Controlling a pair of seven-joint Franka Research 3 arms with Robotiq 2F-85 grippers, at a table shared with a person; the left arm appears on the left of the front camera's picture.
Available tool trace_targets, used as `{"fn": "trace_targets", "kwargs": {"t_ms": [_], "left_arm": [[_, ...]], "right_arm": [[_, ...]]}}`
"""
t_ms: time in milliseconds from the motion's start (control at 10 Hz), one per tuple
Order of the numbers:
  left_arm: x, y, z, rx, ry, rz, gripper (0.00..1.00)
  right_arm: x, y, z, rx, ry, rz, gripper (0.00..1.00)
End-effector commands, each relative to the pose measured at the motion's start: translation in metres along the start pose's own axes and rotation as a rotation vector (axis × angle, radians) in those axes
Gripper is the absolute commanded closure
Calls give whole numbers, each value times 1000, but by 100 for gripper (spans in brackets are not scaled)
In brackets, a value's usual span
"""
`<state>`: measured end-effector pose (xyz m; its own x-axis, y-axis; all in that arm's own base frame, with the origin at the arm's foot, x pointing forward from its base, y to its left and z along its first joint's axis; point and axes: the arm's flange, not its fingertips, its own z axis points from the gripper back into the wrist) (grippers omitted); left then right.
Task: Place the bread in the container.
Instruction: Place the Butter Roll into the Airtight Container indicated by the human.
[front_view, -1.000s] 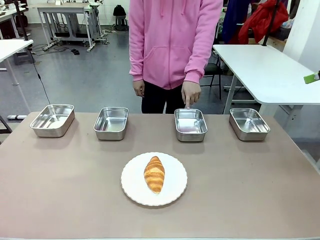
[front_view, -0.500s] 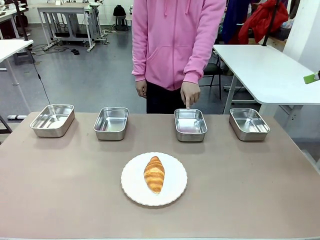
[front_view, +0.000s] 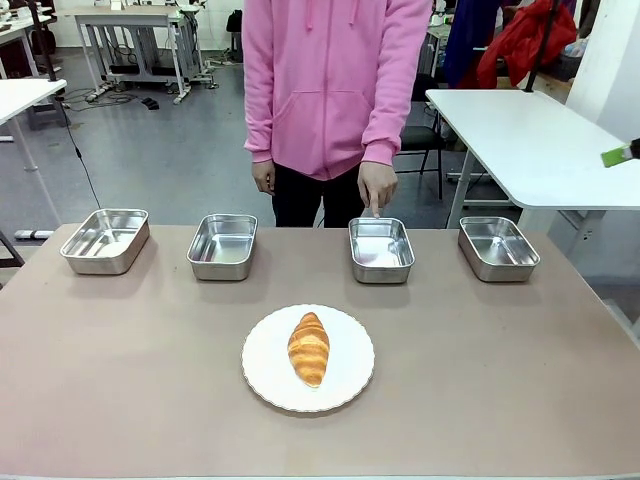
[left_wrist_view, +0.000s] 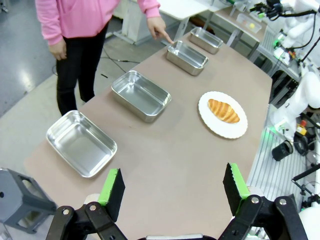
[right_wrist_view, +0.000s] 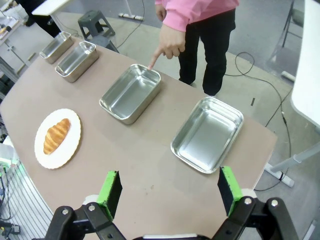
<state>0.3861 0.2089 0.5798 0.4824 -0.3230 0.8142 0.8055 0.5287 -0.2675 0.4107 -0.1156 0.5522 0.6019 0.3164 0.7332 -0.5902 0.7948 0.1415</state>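
**Bread at rest on the plate; both grippers held wide above the desk**

The golden-brown, croissant-shaped bread lies lengthwise on a round white plate. Its tapered ends point toward the near and far edges of the brown desk, and nothing touches it. The plate sits near the middle of the desk, on the robot's side of a row of four pans.

Beyond the plate and slightly to its right stands the small, shiny stainless-steel rectangular container, third in the row counted from the robot's left. It holds nothing. It is well apart from the bread, with bare desk between them.

A person in a pink hooded sweatshirt stands at the far side. One hand points its index finger down at the far rim of the container. Whether the fingertip touches the steel cannot be told. The other hand hangs at the person's side.

The row continues with the right-end pan, the second pan and the left-end pan, all of the same steel and all without contents.

In the left wrist view, the left gripper hangs high over the left end of the desk. Its green-padded fingers are spread wide, with nothing between them. In the right wrist view, the right gripper is likewise high, over the right end of the desk. Its fingers are spread apart and grasp nothing.
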Motion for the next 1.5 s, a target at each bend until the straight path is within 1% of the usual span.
{"fn": "trace_targets", "kwargs": {"t_ms": [0, 200, 300, 400, 600, 700, 800, 900, 1000, 1100, 1200, 1400], "left_arm": [[2, -2, 2, -8, -6, 10, 0], [2, -2, 2, -8, -6, 10, 0], [2, -2, 2, -8, -6, 10, 0], [2, -2, 2, -8, -6, 10, 0], [2, -2, 2, -8, -6, 10, 0], [2, -2, 2, -8, -6, 10, 0], [2, -2, 2, -8, -6, 10, 0], [2, -2, 2, -8, -6, 10, 0], [2, -2, 2, -8, -6, 10, 0], [2, -2, 2, -8, -6, 10, 0], [2, -2, 2, -8, -6, 10, 0], [2, -2, 2, -8, -6, 10, 0]], "right_arm": [[27, 54, -45, -54, 34, -48, 0], [46, 118, -106, -104, 109, -81, 0], [48, 149, -139, -68, 170, -86, 0], [52, 181, -171, -58, 228, -112, 0], [55, 234, -208, -139, 228, -178, 0], [51, 259, -230, -122, 274, -256, 0], [42, 283, -259, -111, 367, -313, 0], [38, 298, -277, -132, 390, -326, 0], [33, 308, -284, -124, 403, -339, 0], [34, 308, -280, -110, 372, -374, 0], [19, 300, -278, -117, 389, -316, 0], [19, 300, -278, -117, 389, -316, 0]]}}
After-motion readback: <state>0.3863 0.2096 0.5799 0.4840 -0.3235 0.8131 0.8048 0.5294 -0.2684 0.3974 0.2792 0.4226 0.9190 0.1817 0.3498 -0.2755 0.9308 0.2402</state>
